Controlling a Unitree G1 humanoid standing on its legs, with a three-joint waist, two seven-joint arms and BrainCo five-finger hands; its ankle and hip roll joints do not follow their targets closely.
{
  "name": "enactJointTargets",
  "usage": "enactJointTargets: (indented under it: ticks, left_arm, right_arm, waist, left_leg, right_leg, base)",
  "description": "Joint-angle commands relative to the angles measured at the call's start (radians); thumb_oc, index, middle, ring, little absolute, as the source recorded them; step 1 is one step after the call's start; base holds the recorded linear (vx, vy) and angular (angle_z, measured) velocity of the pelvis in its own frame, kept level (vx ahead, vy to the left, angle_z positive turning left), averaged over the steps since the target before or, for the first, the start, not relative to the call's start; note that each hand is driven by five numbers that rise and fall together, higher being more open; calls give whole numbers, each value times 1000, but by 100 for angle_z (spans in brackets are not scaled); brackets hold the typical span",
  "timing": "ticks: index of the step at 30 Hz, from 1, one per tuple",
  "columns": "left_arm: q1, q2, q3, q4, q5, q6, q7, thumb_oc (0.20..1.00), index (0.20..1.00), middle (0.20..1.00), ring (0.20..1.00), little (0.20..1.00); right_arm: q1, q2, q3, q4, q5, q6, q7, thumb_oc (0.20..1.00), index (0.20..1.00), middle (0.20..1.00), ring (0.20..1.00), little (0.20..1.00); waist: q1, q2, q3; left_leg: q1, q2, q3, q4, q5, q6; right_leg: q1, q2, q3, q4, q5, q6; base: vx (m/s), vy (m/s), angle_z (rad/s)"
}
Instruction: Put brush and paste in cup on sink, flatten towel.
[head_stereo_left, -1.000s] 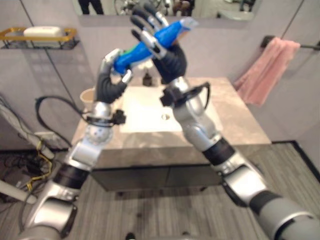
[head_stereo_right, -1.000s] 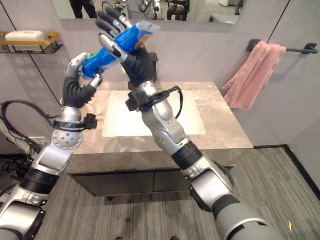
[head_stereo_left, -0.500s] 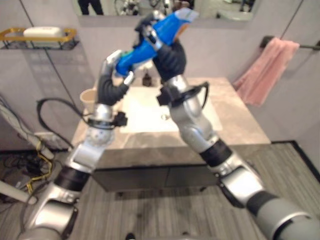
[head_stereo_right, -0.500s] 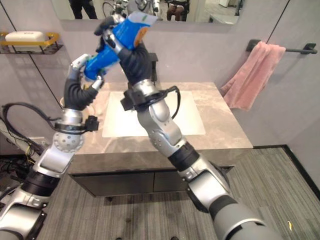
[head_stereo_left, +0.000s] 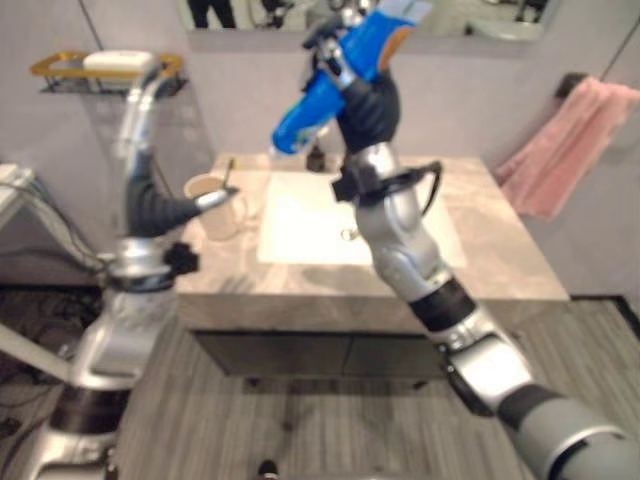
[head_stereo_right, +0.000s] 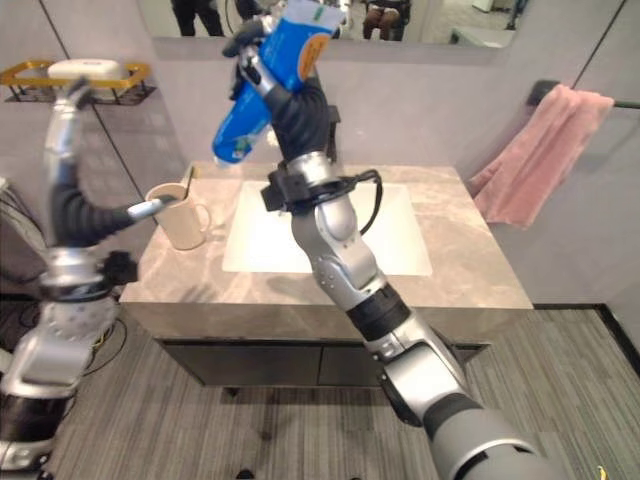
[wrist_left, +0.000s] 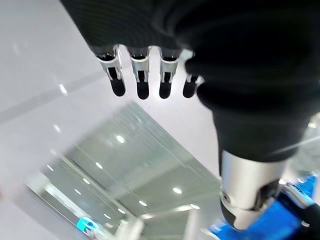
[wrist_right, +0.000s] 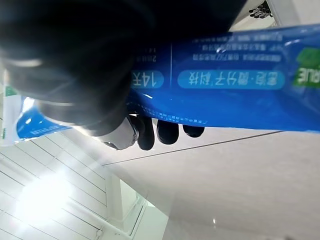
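Note:
My right hand (head_stereo_left: 368, 98) is raised high over the sink, shut on a blue toothpaste tube (head_stereo_left: 335, 72) that slants down to the left; its fingers (wrist_right: 167, 131) curl round the tube (wrist_right: 225, 85). My left hand (head_stereo_right: 85, 215) stands apart at the left, open, with straight fingers (wrist_left: 142, 75) pointing up and the thumb reaching toward a beige cup (head_stereo_right: 182, 218). The cup stands on the counter left of the basin, with a toothbrush (head_stereo_right: 188, 182) in it. A pink towel (head_stereo_right: 540, 155) hangs bunched on a wall bar at the right.
The white basin (head_stereo_left: 310, 215) is set in a grey marble counter (head_stereo_left: 480, 260), with a dark faucet (head_stereo_left: 317, 158) behind it. A gold wall shelf (head_stereo_left: 105, 68) with a white soap sits at the upper left. A mirror runs above the counter.
My left hand has let go of the tube and swung left, beside the cup. My right hand now holds the tube alone, at about the same height. The camera has shifted a little, and the cup is in clearer view.

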Motion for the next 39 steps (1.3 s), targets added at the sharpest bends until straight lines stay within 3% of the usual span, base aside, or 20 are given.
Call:
enactJointTargets:
  ticks: [1,7,12,14,15,16,17,19,20,21,22,25,26,28,29,35,39]
  left_arm:
    - [13,51,38,-42,-85,-59,47,1000,1000,1000,1000,1000]
    - [196,13,79,67,-228,-84,1,1000,1000,1000,1000,1000]
    - [255,-79,-54,341,-472,-55,-134,1000,1000,1000,1000,1000]
    - [289,-45,-104,388,-415,-27,-206,1000,1000,1000,1000,1000]
    - [312,-36,-122,407,-390,-16,-232,1000,1000,1000,1000,1000]
    - [345,-23,-180,521,-334,-4,-281,1000,1000,1000,1000,1000]
    - [352,-13,-195,548,-307,5,-295,1000,1000,1000,1000,1000]
    - [352,-17,-219,620,-297,16,-310,1000,1000,1000,1000,1000]
    - [349,-28,-252,717,-262,27,-318,1000,1000,1000,1000,1000]
    - [339,-27,-310,843,-211,53,-366,1000,1000,1000,1000,1000]
    - [341,-37,-323,910,-185,62,-388,1000,1000,1000,1000,1000]
    - [304,-96,-352,1162,-142,98,-392,1000,1000,1000,1000,1000]
    - [300,-99,-354,1167,-142,95,-391,1000,1000,1000,1000,1000]
    - [256,-183,-331,1404,-128,138,-366,1000,1000,1000,1000,1000]
    - [251,-199,-324,1442,-117,146,-353,1000,1000,1000,1000,1000]
    - [252,-234,-258,1543,-161,174,-343,1000,1000,1000,1000,1000]
    - [249,-246,-277,1543,-152,174,-343,1000,1000,1000,1000,1000]
  right_arm:
    - [-56,-25,-102,-79,-21,-64,5,200,200,200,200,200]
    - [2,-86,-148,-115,-20,-76,7,200,200,200,200,200]
    - [62,-125,-183,-136,-18,-79,10,200,200,200,200,200]
    - [67,-144,-207,-147,-22,-79,15,200,200,200,200,200]
    - [64,-147,-211,-144,-30,-80,11,200,200,200,200,200]
    - [52,-148,-207,-132,-52,-78,9,200,200,200,200,200]
    - [37,-146,-200,-120,-56,-72,10,200,200,200,200,200]
    - [6,-140,-195,-92,-47,-76,4,200,200,200,200,200]
    - [-10,-138,-190,-62,-33,-80,6,200,200,200,200,200]
    - [-16,-143,-189,-48,-28,-81,11,200,200,200,200,200]
    - [-17,-138,-184,-34,-21,-79,15,200,200,200,200,200]
    - [-57,-121,-171,4,-3,-81,20,200,200,200,200,200]
    - [-59,-122,-171,5,-2,-82,21,200,200,200,200,200]
    - [-83,-145,-155,19,3,-67,33,200,200,200,200,200]
    - [-85,-154,-156,22,8,-66,38,200,200,200,200,200]
    - [-78,-178,-138,15,17,-58,53,200,200,200,200,200]
    - [-90,-207,-133,29,6,-52,52,200,200,200,200,200]
  waist:
    - [46,-51,11]
    - [88,-64,52]
    - [113,-79,75]
    - [115,-70,82]
    - [118,-62,84]
    - [117,-40,87]
    - [113,-32,92]
    - [124,-20,96]
    - [131,-8,96]
    - [110,3,99]
    - [105,7,99]
    - [90,11,110]
    - [90,11,110]
    - [82,-6,123]
    - [83,-10,120]
    - [94,-30,103]
    - [98,-42,92]
  left_leg:
    - [57,10,-61,13,-113,39]
    - [43,-18,-121,13,-101,72]
    - [-46,-71,-183,165,-167,107]
    - [-74,-106,-206,220,-204,132]
    - [-93,-127,-215,251,-222,150]
    - [-116,-167,-215,281,-237,176]
    - [-118,-173,-210,283,-241,186]
    - [-122,-171,-186,290,-250,193]
    - [-120,-165,-170,294,-257,193]
    - [-106,-156,-171,278,-253,189]
    - [-98,-154,-169,269,-252,189]
    - [-85,-158,-165,246,-241,183]
    - [-88,-159,-164,246,-239,183]
    - [-78,-156,-160,267,-250,163]
    - [-77,-150,-163,272,-252,155]
    - [-66,-117,-194,256,-237,125]
    - [-62,-105,-220,220,-216,111]
  right_leg:
    - [48,-91,-33,6,-19,26]
    - [74,-104,-65,6,-6,25]
    - [100,-146,-99,6,45,46]
    - [102,-170,-103,23,70,54]
    - [91,-191,-102,45,102,61]
    - [58,-231,-78,75,202,74]
    - [41,-242,-72,88,229,68]
    - [15,-242,-71,102,210,60]
    - [-1,-229,-79,129,167,53]
    - [-23,-149,-5,153,55,17]
    - [-33,-118,22,144,27,13]
    - [-76,-69,68,85,32,11]
    - [-79,-70,68,84,34,10]
    - [-65,-58,74,82,18,15]
    - [-56,-56,63,75,16,14]
    - [-16,-36,31,46,-6,0]
    - [6,-29,1,22,-13,-3]
  base:
    - [22,13,16]
    - [12,53,29]
    - [-7,146,23]
    - [-1,264,40]
    - [-39,485,48]
    - [-68,493,41]
    - [-81,471,14]
    - [-41,190,-14]
    - [-4,126,-47]
    - [16,147,-57]
    - [26,86,-26]
    - [11,35,-3]
    - [29,-15,6]
    - [117,-92,26]
    - [104,-96,37]
    - [102,-141,16]
    - [100,-118,25]
